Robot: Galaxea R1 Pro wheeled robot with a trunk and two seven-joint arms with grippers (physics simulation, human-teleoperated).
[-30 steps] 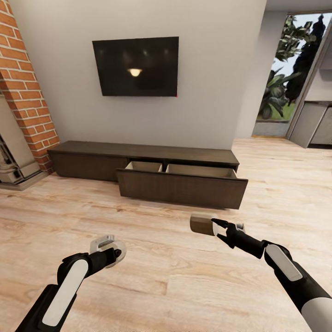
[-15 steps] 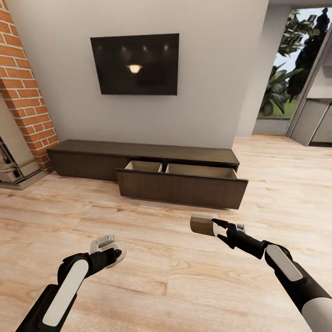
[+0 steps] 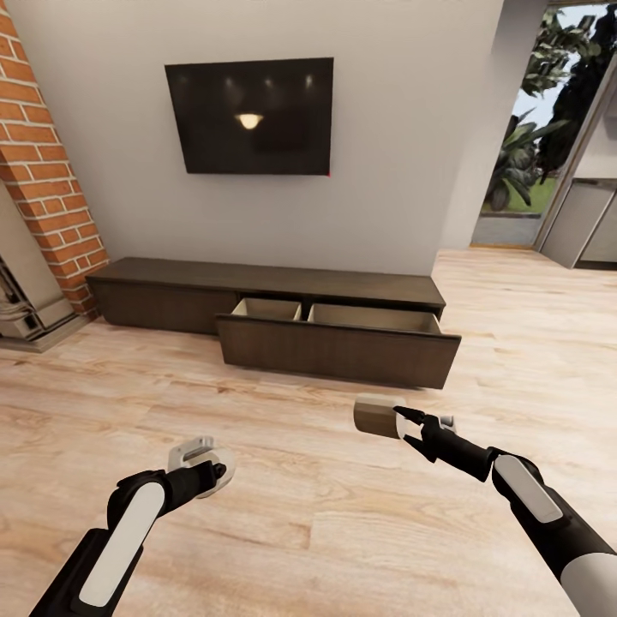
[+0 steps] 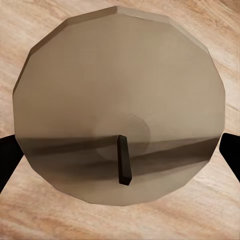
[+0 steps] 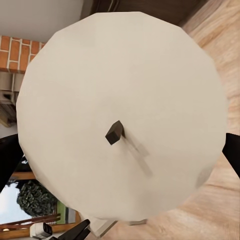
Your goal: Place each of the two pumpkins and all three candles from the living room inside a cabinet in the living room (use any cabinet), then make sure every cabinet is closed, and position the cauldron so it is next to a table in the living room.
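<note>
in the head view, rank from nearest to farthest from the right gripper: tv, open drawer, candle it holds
1. Candle, clamped in the right gripper.
2. Open drawer, pulled out of the cabinet ahead, across the floor.
3. TV, up on the wall behind the cabinet.

Both arms extended forward, left end effector (image 3: 208, 467) and right end effector (image 3: 403, 426) clamped

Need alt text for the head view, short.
Both grippers hold a candle each, left gripper low, right gripper with its candle held forward, facing a long dark cabinet whose drawer is pulled open. A wall TV hangs above it, brick column at left, wood floor below.
</note>
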